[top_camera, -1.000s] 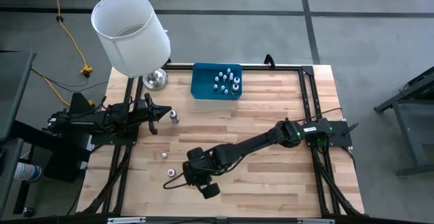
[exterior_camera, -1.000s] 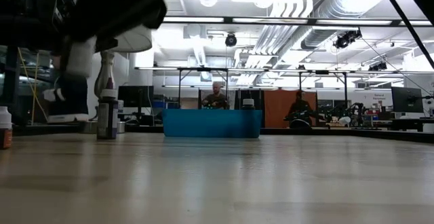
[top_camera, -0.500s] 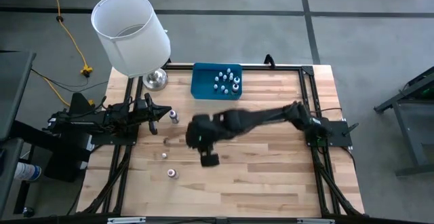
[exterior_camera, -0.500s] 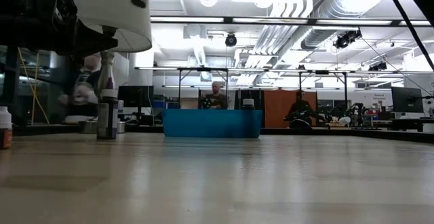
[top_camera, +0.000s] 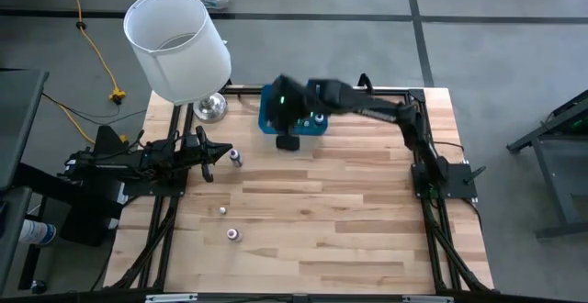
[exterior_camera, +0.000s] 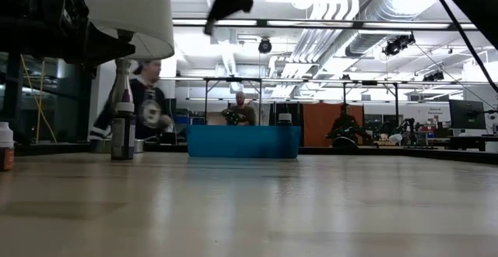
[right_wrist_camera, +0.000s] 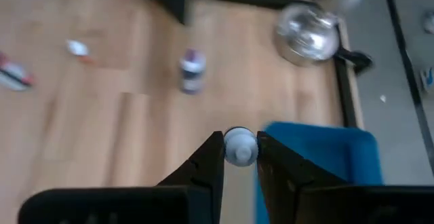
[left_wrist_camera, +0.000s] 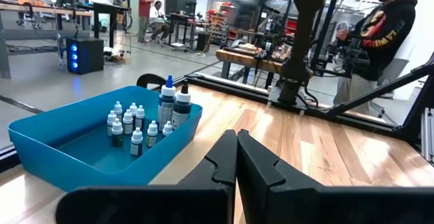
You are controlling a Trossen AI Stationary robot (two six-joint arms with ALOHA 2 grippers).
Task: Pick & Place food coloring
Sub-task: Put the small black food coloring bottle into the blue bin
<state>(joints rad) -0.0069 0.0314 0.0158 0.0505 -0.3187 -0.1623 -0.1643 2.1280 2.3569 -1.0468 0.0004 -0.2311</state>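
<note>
Our right gripper [right_wrist_camera: 239, 157] pinches a white-capped food coloring bottle [right_wrist_camera: 239, 146] between its fingers, hanging above the near left edge of the blue tray [top_camera: 274, 117] at the table's far side. Our left gripper [left_wrist_camera: 237, 157] rests fully closed and empty by the left edge. More bottles stand grouped in the tray [left_wrist_camera: 139, 127]; one dark bottle [top_camera: 236, 158] stands just off the left gripper, two more [top_camera: 233, 235] stand nearer the front. Wide bare wood [top_camera: 349, 211] spreads across the middle and right. We read no labels.
</note>
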